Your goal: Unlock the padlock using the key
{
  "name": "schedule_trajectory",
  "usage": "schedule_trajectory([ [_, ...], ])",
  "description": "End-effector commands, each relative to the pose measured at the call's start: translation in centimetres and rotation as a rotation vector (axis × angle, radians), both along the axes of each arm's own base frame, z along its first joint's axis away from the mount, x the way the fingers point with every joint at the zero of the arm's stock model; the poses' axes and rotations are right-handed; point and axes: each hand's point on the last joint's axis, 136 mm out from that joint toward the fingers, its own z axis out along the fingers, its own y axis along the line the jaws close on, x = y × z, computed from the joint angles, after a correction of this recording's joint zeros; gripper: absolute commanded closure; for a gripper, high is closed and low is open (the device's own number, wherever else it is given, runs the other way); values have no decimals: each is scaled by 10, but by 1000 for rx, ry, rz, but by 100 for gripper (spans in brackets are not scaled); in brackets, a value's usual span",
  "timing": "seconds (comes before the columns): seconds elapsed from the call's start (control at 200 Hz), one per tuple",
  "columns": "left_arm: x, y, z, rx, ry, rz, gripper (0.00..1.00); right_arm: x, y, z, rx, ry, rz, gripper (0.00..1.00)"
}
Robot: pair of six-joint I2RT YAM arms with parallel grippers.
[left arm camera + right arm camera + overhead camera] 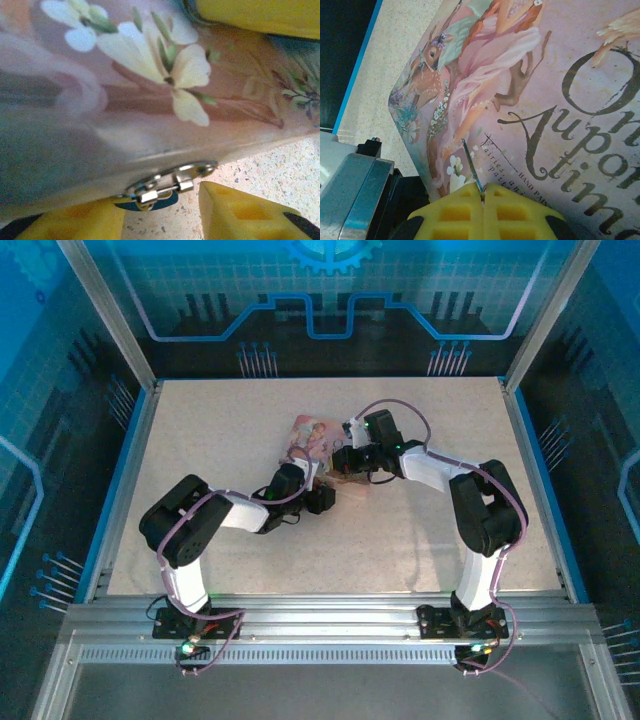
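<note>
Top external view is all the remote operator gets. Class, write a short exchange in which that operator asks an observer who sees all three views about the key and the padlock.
Operator: Does the right gripper have the key?
Observer: Yes. In the right wrist view the right gripper is shut on the key, and its thin blade sticks out over the printed lid of the tin.
Operator: Is the left gripper holding the padlock?
Observer: No. The left wrist view shows the left gripper open, with a yellow finger on either side of the padlock, which sits at the silvery clasp on the tin's side.
</note>
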Motion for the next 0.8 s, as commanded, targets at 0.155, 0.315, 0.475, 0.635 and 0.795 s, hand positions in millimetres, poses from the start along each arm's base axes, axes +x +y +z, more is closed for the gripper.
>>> schedule_trajectory([
  [0.155, 9, -11, 17, -42, -41, -7, 66, -48, -3, -52, -97, 200, 28, 99],
  [0.315, 5, -11, 21, -60, -33, -9, 69, -44, -1, -40, -79, 154, 33, 99],
  [0.475, 0, -12, 27, -89, -19, -9, 70, -39, 1, -21, -74, 84, 44, 99],
  [0.635, -3, -12, 27, -107, 5, -7, 71, -33, 3, -5, -69, 38, 51, 100],
  [0.795, -6, -12, 29, -128, 20, -2, 72, -29, 3, 12, -61, -8, 51, 100],
])
